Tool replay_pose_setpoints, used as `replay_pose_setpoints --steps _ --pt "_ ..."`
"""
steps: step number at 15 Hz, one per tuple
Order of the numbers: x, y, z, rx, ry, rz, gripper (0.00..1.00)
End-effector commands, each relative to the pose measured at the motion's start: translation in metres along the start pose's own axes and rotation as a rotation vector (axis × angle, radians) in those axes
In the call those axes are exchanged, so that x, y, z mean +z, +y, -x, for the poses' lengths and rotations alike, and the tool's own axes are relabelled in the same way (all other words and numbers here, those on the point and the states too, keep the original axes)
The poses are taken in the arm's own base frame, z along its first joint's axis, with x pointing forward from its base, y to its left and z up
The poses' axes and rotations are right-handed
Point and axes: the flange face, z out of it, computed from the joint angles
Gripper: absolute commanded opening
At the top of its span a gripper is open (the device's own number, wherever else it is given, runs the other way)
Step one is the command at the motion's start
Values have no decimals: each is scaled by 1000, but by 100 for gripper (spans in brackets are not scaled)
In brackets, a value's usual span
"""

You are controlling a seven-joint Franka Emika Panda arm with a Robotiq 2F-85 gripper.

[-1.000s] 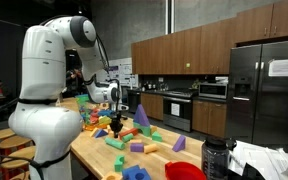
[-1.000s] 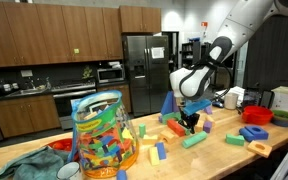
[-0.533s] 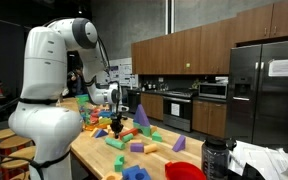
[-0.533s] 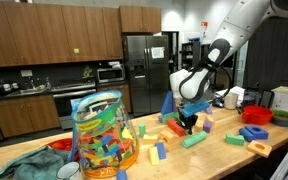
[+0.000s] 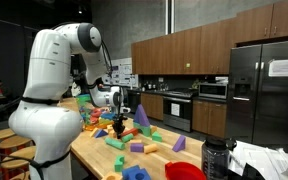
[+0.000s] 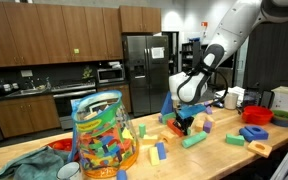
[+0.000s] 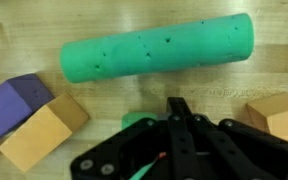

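My gripper (image 7: 179, 108) is shut, its black fingers pressed together with nothing seen between them. It hangs just above the wooden table (image 7: 24, 30), close to a long green foam cylinder (image 7: 159, 55) that lies flat beyond the fingertips. A small green piece (image 7: 134, 120) peeks out beside the fingers, mostly hidden. A purple block (image 7: 14, 100) and a tan block (image 7: 44, 135) lie side by side, and another tan block (image 7: 279, 115) lies opposite. In both exterior views the gripper (image 5: 119, 128) (image 6: 187, 126) points down among scattered blocks, with the green cylinder (image 6: 194, 139) near it.
A clear bag full of coloured blocks (image 6: 104, 135) stands on the table (image 6: 224, 160). A red bowl (image 6: 256, 115) and a blue piece (image 6: 252, 133) sit near one end, and another red bowl (image 5: 184, 172) near the table's corner. Kitchen cabinets and a fridge stand behind.
The arm's upper links have swung a little sideways. The gripper stays shut, low over the same spot by the green cylinder.
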Motion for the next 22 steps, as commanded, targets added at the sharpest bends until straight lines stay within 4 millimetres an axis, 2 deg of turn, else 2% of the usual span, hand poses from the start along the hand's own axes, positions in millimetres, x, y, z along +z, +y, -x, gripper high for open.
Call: replay_pose_setpoints --steps 1,5,15,22 --pt "-11 9 -10 34 22 14 0" --pt "-13 21 -15 69 1 23 0" --pt "0 37 -6 75 -108 89 0" --pt "0 52 -15 118 -102 83 0"
